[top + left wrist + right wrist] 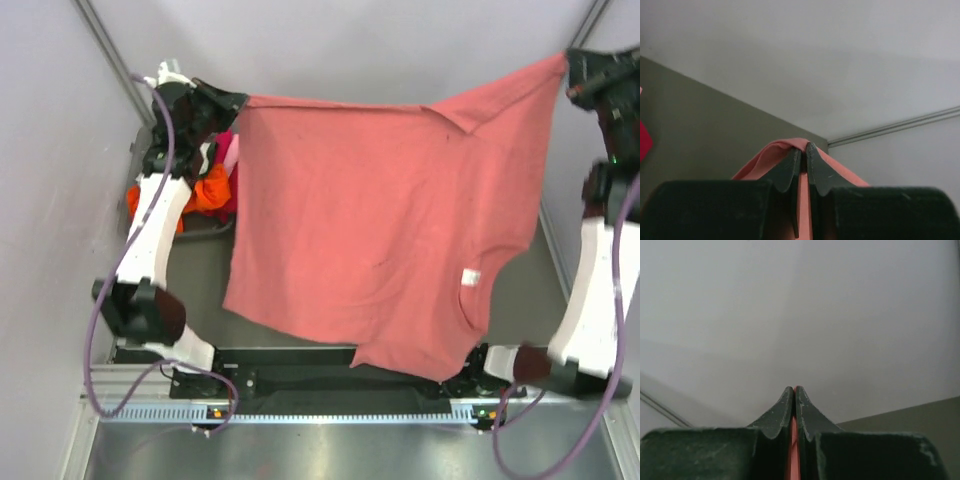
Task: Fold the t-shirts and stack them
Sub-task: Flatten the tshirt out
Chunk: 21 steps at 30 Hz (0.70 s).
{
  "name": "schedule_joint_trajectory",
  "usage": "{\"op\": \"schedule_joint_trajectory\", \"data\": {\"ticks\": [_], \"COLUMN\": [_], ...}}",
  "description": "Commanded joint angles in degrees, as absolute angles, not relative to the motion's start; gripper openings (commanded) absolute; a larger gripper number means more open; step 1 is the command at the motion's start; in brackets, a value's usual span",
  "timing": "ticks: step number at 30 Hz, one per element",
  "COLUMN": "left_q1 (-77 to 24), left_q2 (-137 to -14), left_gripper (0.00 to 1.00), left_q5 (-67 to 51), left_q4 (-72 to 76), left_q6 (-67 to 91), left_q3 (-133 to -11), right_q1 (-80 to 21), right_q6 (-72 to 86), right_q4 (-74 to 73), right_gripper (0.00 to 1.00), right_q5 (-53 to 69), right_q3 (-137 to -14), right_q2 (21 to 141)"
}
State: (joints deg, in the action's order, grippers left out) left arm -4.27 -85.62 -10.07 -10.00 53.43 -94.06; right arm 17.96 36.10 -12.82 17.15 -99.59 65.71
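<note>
Grey walls (350,40) behind, left gripper (804,150) and right gripper (794,390) pinch a hem corner and a sleeve end of the salmon-pink t-shirt (380,230): limp, light cloth, best held by corners

A dull olive-grey counter (200,285) sits inside pale walls (400,40), with a metal corner post (108,48) at the far left and a slotted aluminium rail (340,412) along its near edge.
</note>
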Motion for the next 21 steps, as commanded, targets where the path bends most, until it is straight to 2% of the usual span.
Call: {"op": "schedule_joint_trajectory", "data": {"ticks": [1,5,9,12,17,20,21], "left_q1": [-4.0,-4.0,-3.0,-1.4,-0.8,-0.8,-0.8], "left_q2": [-92.6,-98.3,-100.2,-102.1,-104.9,-102.8,-101.8], "left_gripper": [0.00,0.00,0.00,0.00,0.00,0.00,0.00], "left_q5": [-11.8,-11.3,-9.7,-12.8,-15.7,-16.3,-16.1], "left_q4": [-6.2,-7.6,-8.6,-7.4,-6.5,-2.1,-0.6], "left_q6": [55.4,53.9,53.3,56.2,56.4,54.5,54.0], "left_q3": [-103.9,-118.6,-126.8,-129.5,-129.4,-120.3,-116.8], "right_q1": [14.9,14.9,18.4,20.8,22.1,22.2,22.3], "right_q6": [34.6,31.0,35.0,38.6,40.9,40.3,40.3], "right_q4": [-15.4,-24.8,-20.1,-19.0,-17.4,-14.2,-12.9], "right_gripper": [0.00,0.00,0.00,0.00,0.00,0.00,0.00], "right_q5": [18.9,17.0,17.8,21.4,28.9,31.9,33.1], "right_q3": [-114.4,-133.1,-136.6,-138.9,-136.0,-125.6,-117.2], "right_q2": [78.2,86.7,86.4,87.8,89.4,87.1,84.6]}}
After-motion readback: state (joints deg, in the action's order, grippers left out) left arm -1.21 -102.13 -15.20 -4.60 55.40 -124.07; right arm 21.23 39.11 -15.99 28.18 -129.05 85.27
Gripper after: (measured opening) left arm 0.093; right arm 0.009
